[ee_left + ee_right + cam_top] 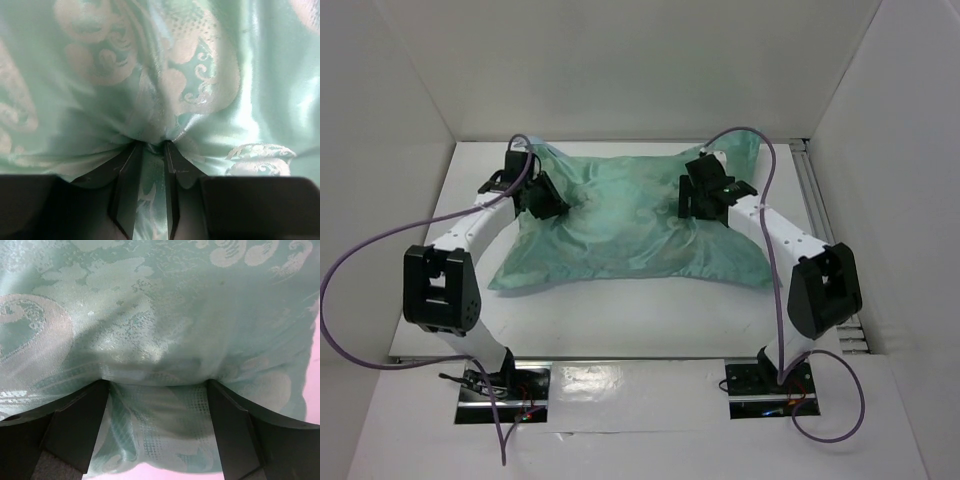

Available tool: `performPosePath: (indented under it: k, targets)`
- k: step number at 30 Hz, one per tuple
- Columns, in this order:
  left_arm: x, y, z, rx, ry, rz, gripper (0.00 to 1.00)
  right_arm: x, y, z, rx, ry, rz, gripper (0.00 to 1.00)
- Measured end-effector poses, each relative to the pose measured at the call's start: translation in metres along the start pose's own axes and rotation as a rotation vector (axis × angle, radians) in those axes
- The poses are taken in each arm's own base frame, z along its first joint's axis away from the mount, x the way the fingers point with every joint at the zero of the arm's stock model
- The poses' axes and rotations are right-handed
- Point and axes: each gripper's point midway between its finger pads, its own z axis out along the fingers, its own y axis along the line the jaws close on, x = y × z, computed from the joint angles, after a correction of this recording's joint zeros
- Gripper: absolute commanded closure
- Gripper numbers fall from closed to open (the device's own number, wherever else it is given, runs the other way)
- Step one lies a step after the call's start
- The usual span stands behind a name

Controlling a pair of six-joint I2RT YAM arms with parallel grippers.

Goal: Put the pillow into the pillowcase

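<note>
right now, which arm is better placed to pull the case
Left. The left gripper is shut on a fold of the case; the right gripper only straddles it, jaws wide open.

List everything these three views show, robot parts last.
pillowcase: one, pale green with a woven pattern, puffed up, far middle of the table
table: one, white, under everything
walls: three, white, at the back and both sides
cables: two, purple, looping from each wrist to its base
left arm: one, white and black, near left; jaws pinched on a fold of the pillowcase
right arm: one, white and black, near right; jaws spread wide, cloth bulging between them
</note>
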Motion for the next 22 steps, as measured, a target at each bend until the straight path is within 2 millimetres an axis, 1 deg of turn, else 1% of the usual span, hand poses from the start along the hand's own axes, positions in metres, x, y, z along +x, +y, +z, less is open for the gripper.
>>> performPosePath:
  k: [1, 2, 3, 4, 5, 7, 9, 10, 11, 12, 14, 15, 17, 18, 19, 22]
  targets:
    - [-0.002, 0.001, -0.003, -0.011, 0.007, -0.006, 0.64, 0.001, -0.001, -0.001, 0.004, 0.006, -0.008, 0.06]
    - [-0.005, 0.002, -0.008, -0.021, 0.014, -0.015, 0.62, -0.002, 0.002, -0.007, 0.0, 0.001, -0.02, 0.01]
    - [-0.009, 0.002, -0.015, -0.027, 0.013, -0.018, 0.59, -0.007, 0.004, -0.013, 0.003, -0.009, -0.032, 0.01]
    - [-0.013, 0.002, -0.022, -0.029, 0.005, -0.017, 0.45, -0.012, 0.006, -0.022, 0.004, -0.025, -0.044, 0.0]
    - [-0.017, 0.001, -0.033, -0.024, -0.007, -0.001, 0.36, -0.018, 0.01, -0.036, -0.006, -0.049, -0.05, 0.0]
    - [-0.024, -0.004, -0.062, -0.003, -0.044, 0.025, 0.18, -0.039, 0.018, -0.072, -0.04, -0.127, -0.033, 0.0]
    - [-0.032, -0.019, -0.1, 0.042, -0.104, 0.067, 0.15, -0.065, 0.017, -0.114, -0.079, -0.217, 0.018, 0.0]
    - [-0.038, -0.028, -0.121, 0.072, -0.147, 0.087, 0.15, -0.079, 0.01, -0.135, -0.089, -0.267, 0.057, 0.0]
    - [-0.044, -0.038, -0.142, 0.108, -0.193, 0.111, 0.13, -0.094, -0.003, -0.156, -0.089, -0.319, 0.107, 0.0]
    - [-0.05, -0.048, -0.165, 0.147, -0.242, 0.142, 0.13, -0.105, -0.018, -0.173, -0.079, -0.363, 0.154, 0.0]
    - [-0.054, -0.061, -0.198, 0.207, -0.311, 0.183, 0.12, -0.115, -0.047, -0.196, -0.04, -0.417, 0.224, 0.0]
    - [-0.054, -0.067, -0.215, 0.237, -0.342, 0.205, 0.12, -0.115, -0.063, -0.204, -0.01, -0.433, 0.257, 0.0]
    - [-0.049, -0.07, -0.236, 0.269, -0.372, 0.238, 0.12, -0.11, -0.081, -0.213, 0.029, -0.439, 0.29, 0.0]
    - [-0.047, -0.071, -0.243, 0.279, -0.382, 0.249, 0.12, -0.104, -0.088, -0.214, 0.05, -0.433, 0.3, 0.0]
    - [-0.044, -0.071, -0.249, 0.286, -0.388, 0.263, 0.12, -0.098, -0.094, -0.213, 0.066, -0.421, 0.302, 0.0]
    - [-0.038, -0.07, -0.255, 0.294, -0.389, 0.291, 0.11, -0.076, -0.104, -0.205, 0.104, -0.371, 0.3, 0.01]
